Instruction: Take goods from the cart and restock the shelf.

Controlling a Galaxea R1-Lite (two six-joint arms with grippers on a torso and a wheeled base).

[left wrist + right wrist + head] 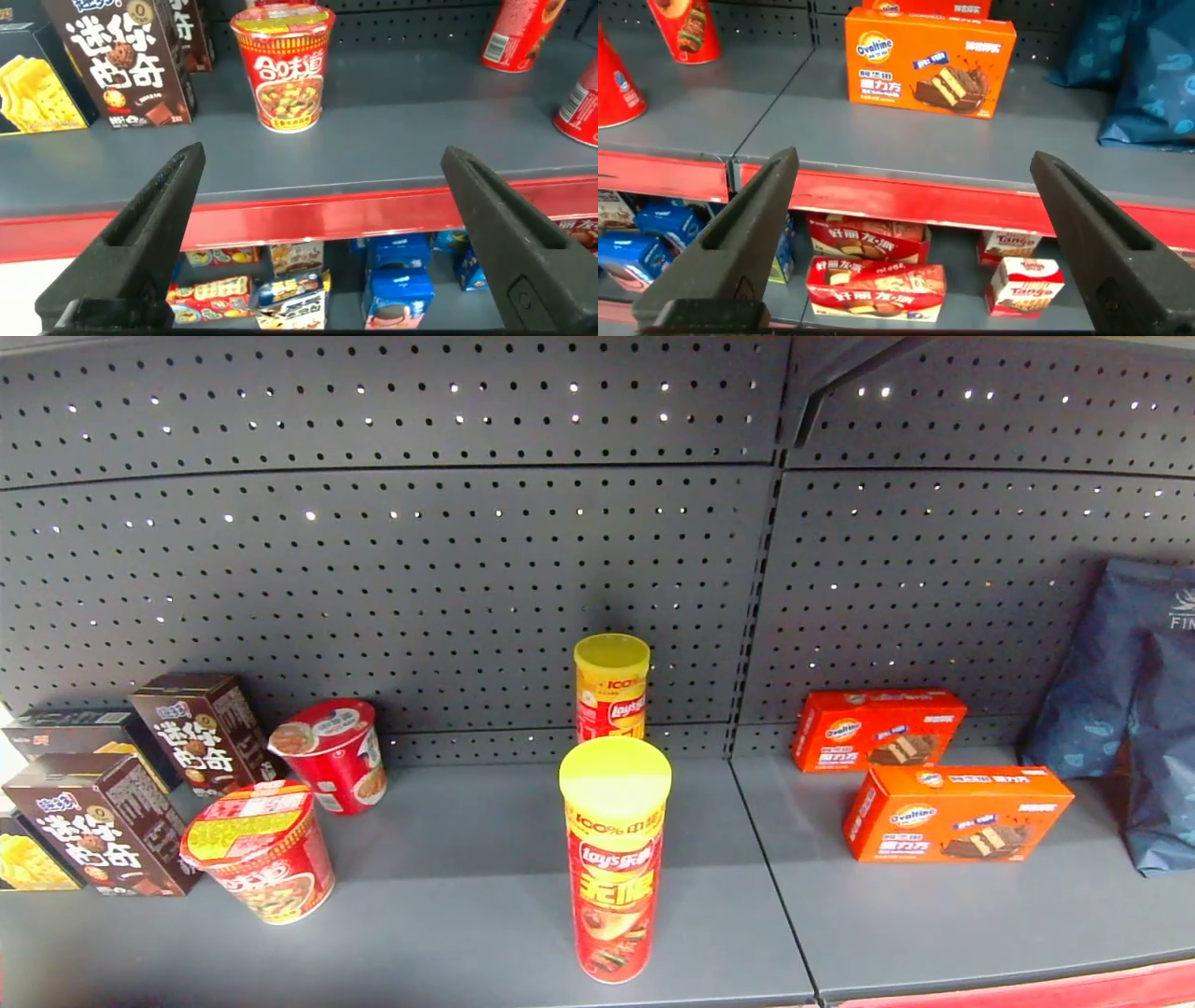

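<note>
On the grey shelf point(448, 933) stand two red chip cans with yellow lids, one in front point(613, 870) and one behind point(611, 686). Left of them are two red noodle cups point(261, 851) point(332, 754) and dark brown biscuit boxes point(103, 821). Two orange wafer boxes point(954, 812) point(876, 728) lie on the right section. My left gripper point(322, 233) is open in front of the shelf's red edge, facing a noodle cup point(284, 67). My right gripper point(915, 233) is open too, facing an orange box point(929, 61). Nothing is between either pair of fingers.
Dark blue bags point(1134, 709) lean at the far right of the shelf. A perforated grey back panel point(420, 569) closes the rear. The lower shelf holds more packaged snacks point(878, 280) and blue boxes point(397, 289). Free shelf room lies between the chip cans and the orange boxes.
</note>
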